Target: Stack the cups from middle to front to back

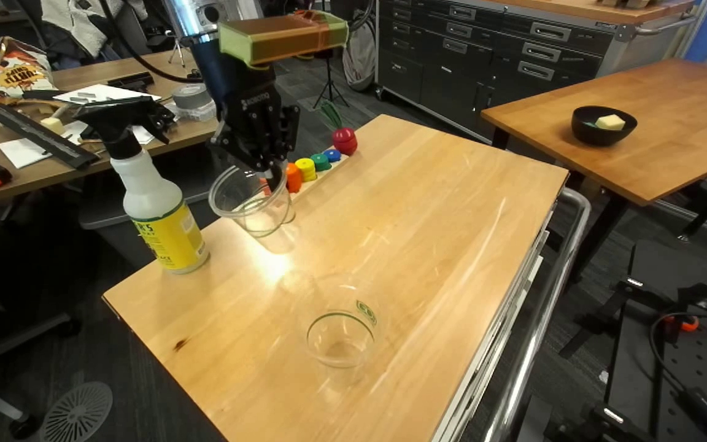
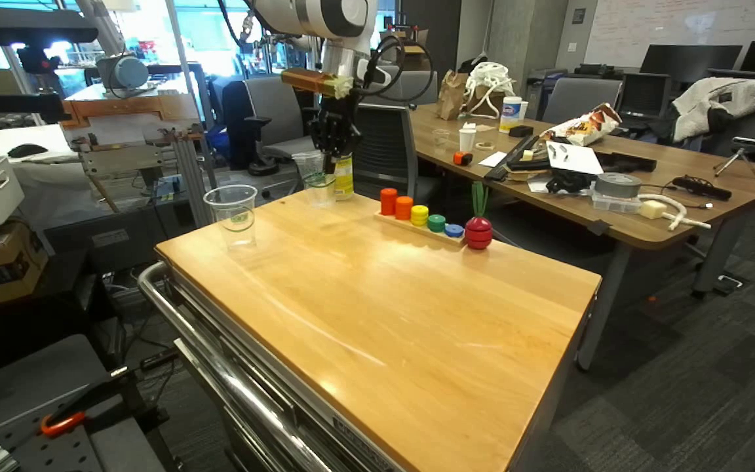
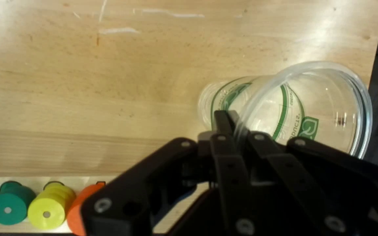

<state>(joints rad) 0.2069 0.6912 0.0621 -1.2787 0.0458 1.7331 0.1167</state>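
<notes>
In an exterior view, the clear nearer cup (image 1: 341,334) is standing upright on the tabletop (image 1: 427,239), well apart from the rest. The yellow-labelled spray bottle (image 1: 156,196) is standing near the edge. Past it, I'm pinching the clear farther cup (image 1: 252,210) by its rim, end effector (image 3: 227,118) closed but for the wall's thickness. Not making out whether it's one cup or two nesting, or whether it's touching down. Farthest, rainbow-coloured blocks (image 1: 305,169) are sitting in a row, red toy (image 1: 345,142) just beside.
</notes>
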